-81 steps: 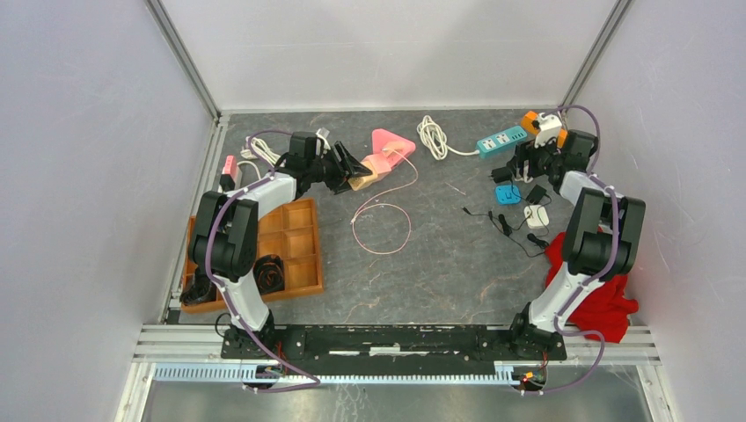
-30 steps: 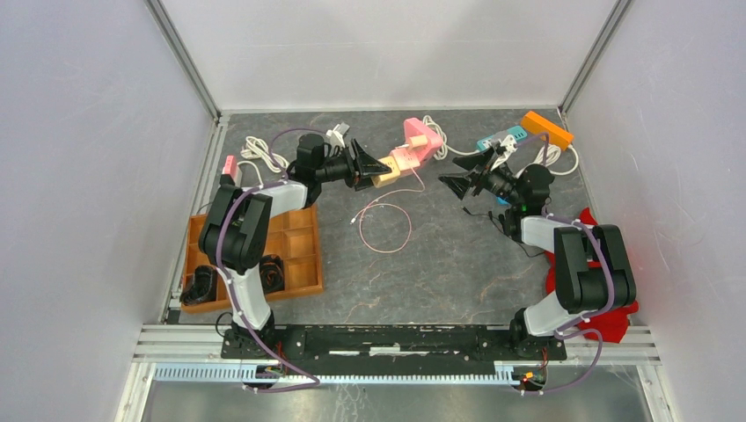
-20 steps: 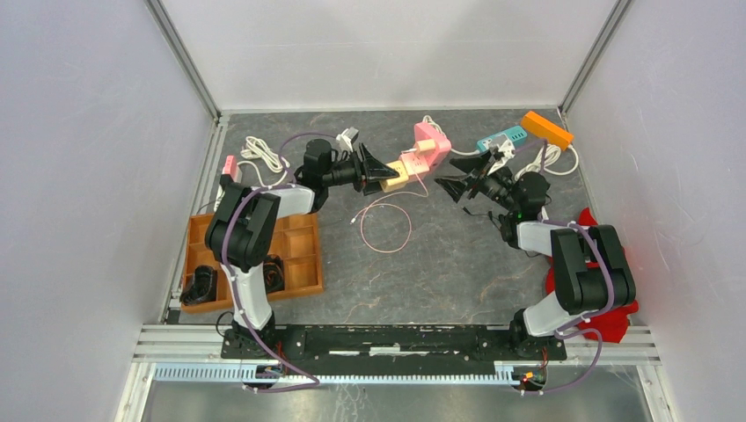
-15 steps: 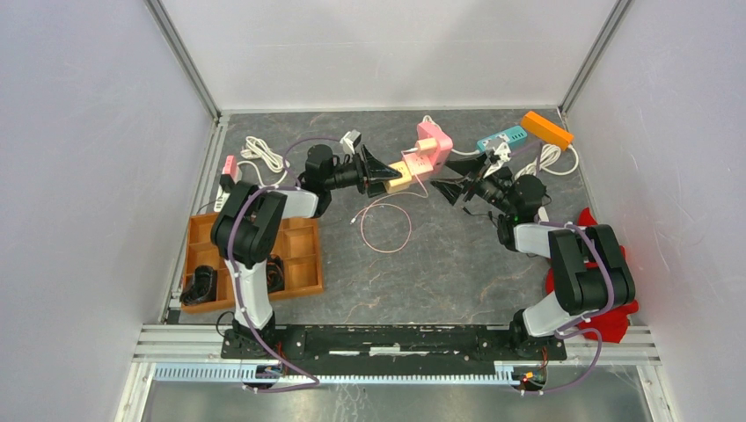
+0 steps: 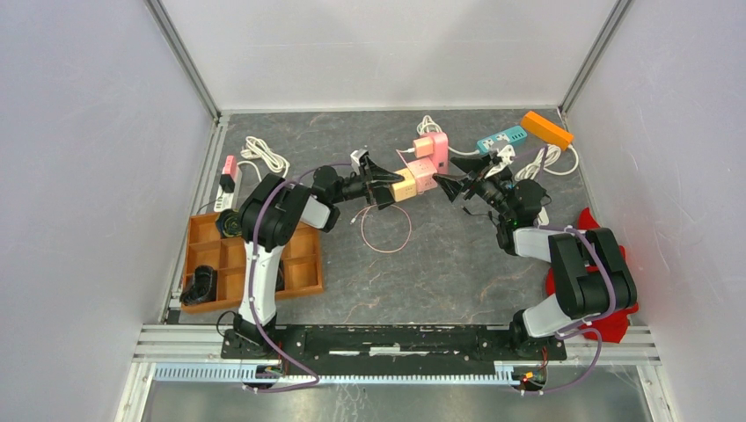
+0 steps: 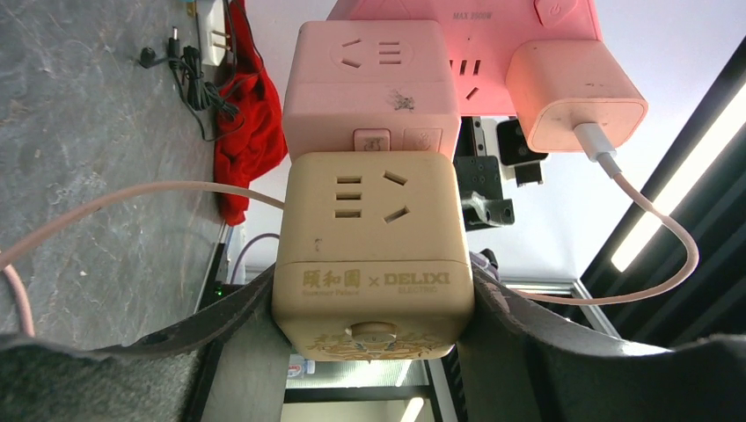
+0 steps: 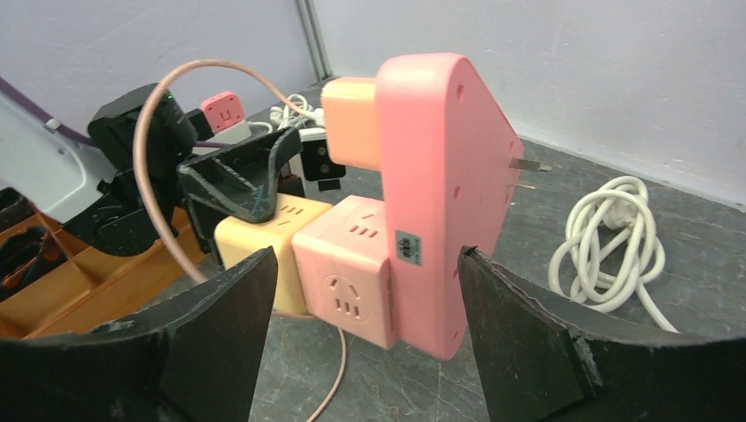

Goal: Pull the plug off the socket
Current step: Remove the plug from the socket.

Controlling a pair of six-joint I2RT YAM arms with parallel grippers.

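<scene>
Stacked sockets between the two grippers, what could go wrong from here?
1. The left gripper clamps only the beige cube, which is chained through the pink cube to the pink triangular socket; a pull might part the wrong joint.
2. The right gripper, open, faces cube and triangular socket together, so closing could grip unevenly and slip.
3. The pink charger has a cable trailing to the table; it could snag or drag.

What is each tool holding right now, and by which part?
Left tool grips the beige cube by its side faces. Right tool stands open just in front of the pink socket block, holding nothing.
</scene>
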